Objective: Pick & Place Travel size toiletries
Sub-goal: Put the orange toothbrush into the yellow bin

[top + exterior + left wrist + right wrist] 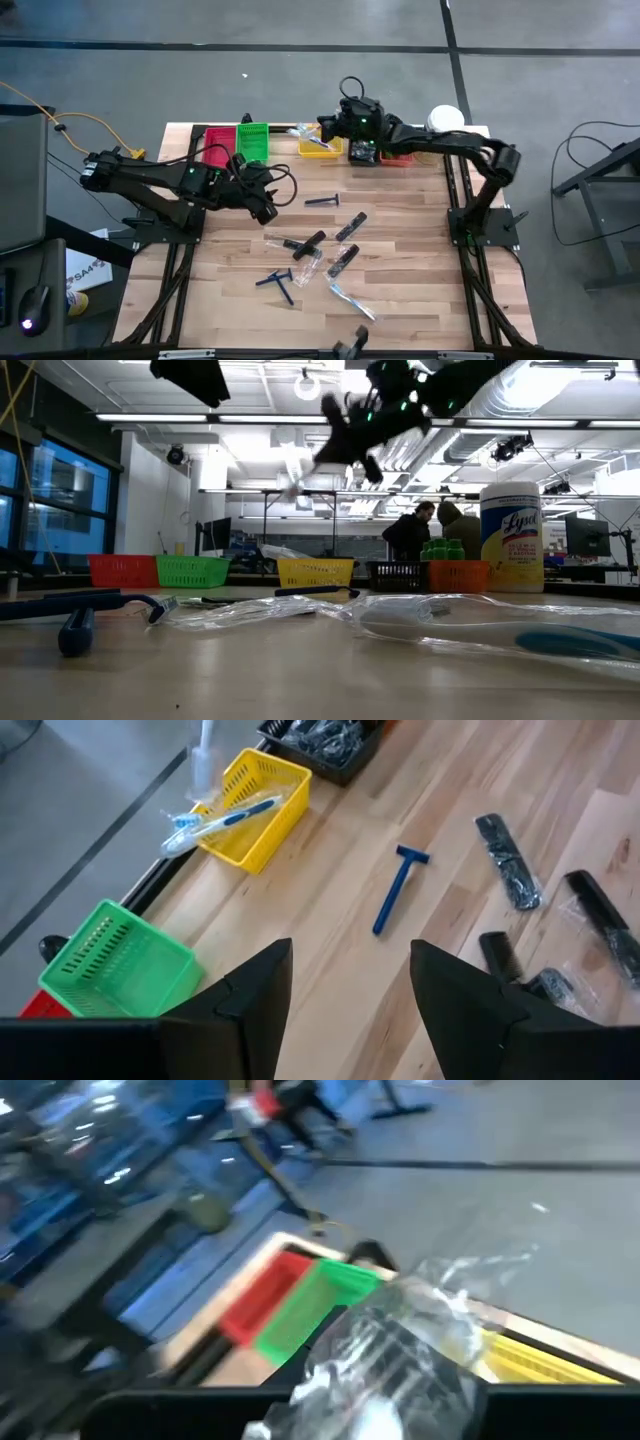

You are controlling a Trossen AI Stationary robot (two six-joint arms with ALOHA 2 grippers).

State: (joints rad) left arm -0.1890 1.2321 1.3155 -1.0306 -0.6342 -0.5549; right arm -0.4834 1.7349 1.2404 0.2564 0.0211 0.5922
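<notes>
**Op:** Wooden counter [400,290] under bright office lighting, a row of small bins along its far edge. My right hand [322,126] is up over the yellow bin [318,150], clenched on a clear-wrapped toothbrush [400,1342]; its own camera shows the crinkled wrapper filling the space right ahead of the fingers.

**Obs:** And the left?

**Op:** Left hand [268,208] is released, jaws standing apart with nothing between them, hovering near the green bin [252,141]. It is looking down past its fingers [250,1000] at a blue razor [398,888] lying alone on the bare wood.

**Obs:** Which way does the razor lie from it?

**Op:** Ahead of the left hand, toward the middle of the counter and just to its right in the overhead view. The handle's long axis runs roughly along the hand's line of sight, head at the far end, toward the right side of the counter. I judge the left arm clearly nearer; the right is busy over the bin row.

**Obs:** So the approach?

**Op:** I'd expect a short reach forward and down, jaws set across the handle. Black combs [345,228] and more wrapped brushes lie farther out, apart from it, so crowding shouldn't matter. One toothbrush [215,820] already rests across the yellow bin's rim.
</notes>
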